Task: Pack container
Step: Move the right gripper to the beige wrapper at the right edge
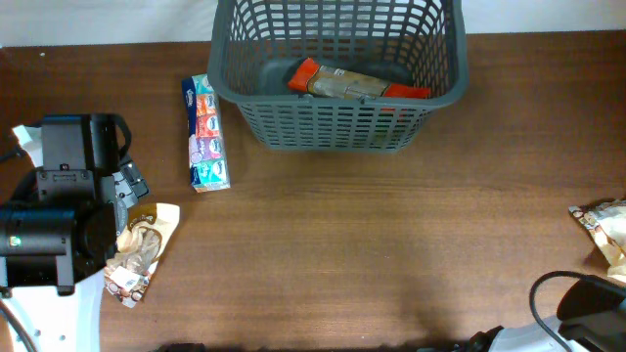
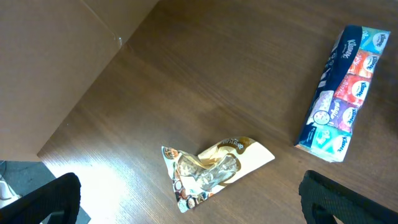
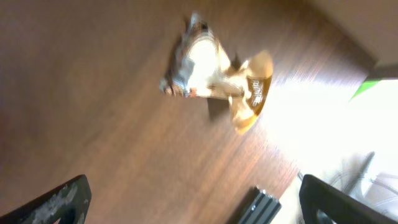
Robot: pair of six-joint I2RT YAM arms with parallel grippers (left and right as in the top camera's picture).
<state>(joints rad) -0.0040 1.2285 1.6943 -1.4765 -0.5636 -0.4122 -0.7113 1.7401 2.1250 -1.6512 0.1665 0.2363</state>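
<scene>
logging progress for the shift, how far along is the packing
Done: one orange-ended packet lies in the container. In hand: nothing. The left jaws are open above a gold snack packet, and the right jaws are open near a second gold packet. Left: both gold packets and the tissue pack, all lying on the table outside the container.

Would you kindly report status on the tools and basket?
Left tool, right tool open, empty. Basket holds orange packet. Tissue pack, left snack packet, right snack packet outside. Basket unobstructed.
</scene>
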